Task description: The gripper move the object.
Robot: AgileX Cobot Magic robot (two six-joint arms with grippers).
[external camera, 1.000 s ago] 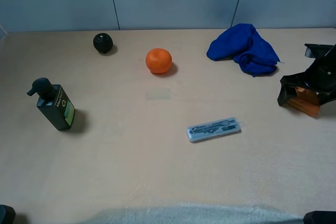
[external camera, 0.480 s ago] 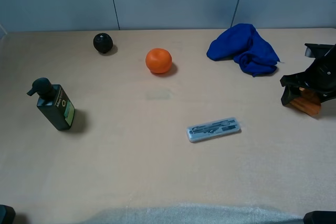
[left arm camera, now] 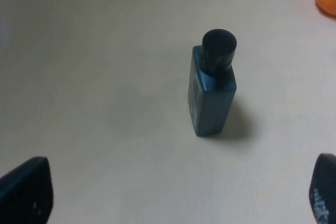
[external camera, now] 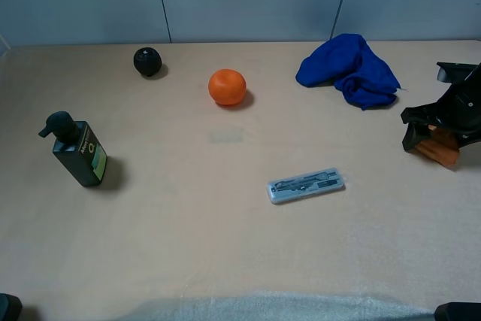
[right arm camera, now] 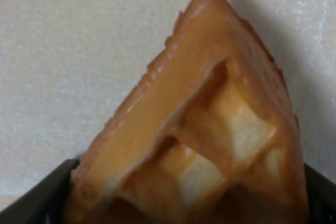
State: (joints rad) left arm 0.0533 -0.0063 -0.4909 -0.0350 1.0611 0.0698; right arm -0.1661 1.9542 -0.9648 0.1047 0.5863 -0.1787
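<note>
The orange-brown waffle wedge lies at the far right of the table, between the fingers of my right gripper. In the right wrist view the waffle fills the picture, its square dimples showing, with a dark finger pressed at each lower corner. The right gripper is shut on it, low at the table. My left gripper is open and empty, its fingertips wide apart, hovering short of the dark pump bottle.
A round orange fruit and a black ball sit at the back. A blue cloth lies at the back right. The pump bottle stands at the left. A clear case lies in the middle.
Over the last second my right gripper's fingers drew in around the waffle. Nothing has moved in the last half second. The left side is unchanged.
</note>
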